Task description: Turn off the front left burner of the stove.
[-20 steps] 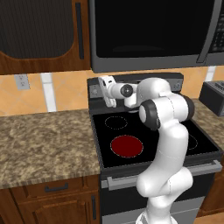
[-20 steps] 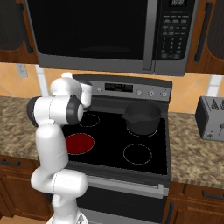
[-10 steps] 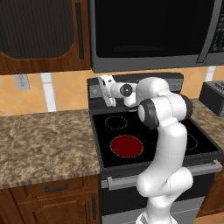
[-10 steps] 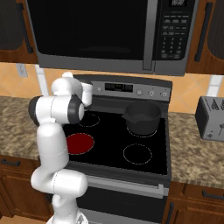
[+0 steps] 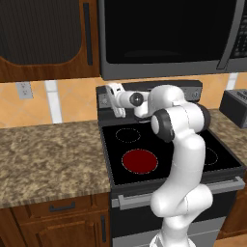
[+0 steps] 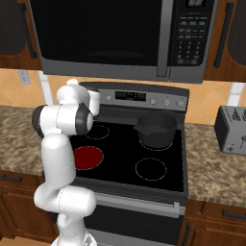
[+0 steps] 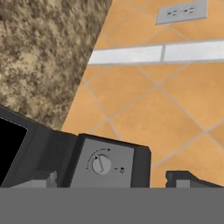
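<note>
The stove (image 5: 114, 150) has a flat black glass cooktop (image 6: 124, 161). Its front left burner (image 5: 140, 161) glows solid red, and shows as a red disc (image 6: 88, 157) in the right base view too. My gripper (image 5: 114, 102) is raised at the left end of the grey back panel (image 6: 144, 98). In the hand view the gripper (image 7: 113, 179) is open, with its fingertips (image 7: 44, 178) wide apart on either side of a small round knob (image 7: 102, 164) on the panel's end. Nothing is held.
A dark pot (image 6: 156, 129) sits on the rear right burner. The smaller white ring (image 5: 128, 135) lies behind the red burner. A black microwave (image 6: 115, 36) hangs above. A toaster (image 6: 233, 129) stands on the right counter. Granite counter (image 5: 48, 154) lies to the left.
</note>
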Robot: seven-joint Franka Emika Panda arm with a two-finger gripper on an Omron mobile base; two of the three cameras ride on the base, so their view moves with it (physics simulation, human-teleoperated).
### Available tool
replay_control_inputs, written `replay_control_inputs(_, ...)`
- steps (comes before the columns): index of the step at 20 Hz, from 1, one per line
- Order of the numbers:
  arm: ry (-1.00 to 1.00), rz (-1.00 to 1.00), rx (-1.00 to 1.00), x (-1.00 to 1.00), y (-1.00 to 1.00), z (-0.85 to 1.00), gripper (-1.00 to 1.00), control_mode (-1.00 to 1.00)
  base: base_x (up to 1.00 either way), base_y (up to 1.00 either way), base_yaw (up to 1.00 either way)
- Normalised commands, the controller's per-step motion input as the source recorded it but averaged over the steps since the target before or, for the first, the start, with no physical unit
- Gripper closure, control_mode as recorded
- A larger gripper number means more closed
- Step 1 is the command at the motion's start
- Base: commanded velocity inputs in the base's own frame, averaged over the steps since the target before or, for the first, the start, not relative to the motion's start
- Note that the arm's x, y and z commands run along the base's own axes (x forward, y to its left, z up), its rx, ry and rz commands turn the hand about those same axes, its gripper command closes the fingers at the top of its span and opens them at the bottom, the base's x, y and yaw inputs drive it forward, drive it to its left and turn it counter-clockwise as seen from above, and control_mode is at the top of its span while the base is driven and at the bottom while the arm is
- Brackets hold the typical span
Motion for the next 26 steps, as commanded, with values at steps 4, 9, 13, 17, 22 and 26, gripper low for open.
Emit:
replay_control_inputs(4,0.0,0.0,-0.06,0.0,0.05,-0.21,-1.0,-1.0,0.0,0.0,0.0)
replay_control_inputs(9,0.0,0.0,-0.1,0.02,0.09,-0.29,-1.0,-1.0,0.0,0.0,0.0)
replay_control_inputs(13,0.0,0.0,-0.06,0.12,0.04,-0.23,-1.0,-1.0,0.0,0.0,0.0)
replay_control_inputs(17,-0.03,-0.01,-0.01,0.27,0.12,-0.03,-1.0,-1.0,0.0,0.0,0.0)
replay_control_inputs(22,-0.03,-0.01,0.0,0.22,0.05,0.0,-1.0,-1.0,0.0,0.0,0.0)
replay_control_inputs(26,0.0,0.0,0.0,0.18,0.0,-0.12,-1.0,-1.0,0.0,0.0,0.0)
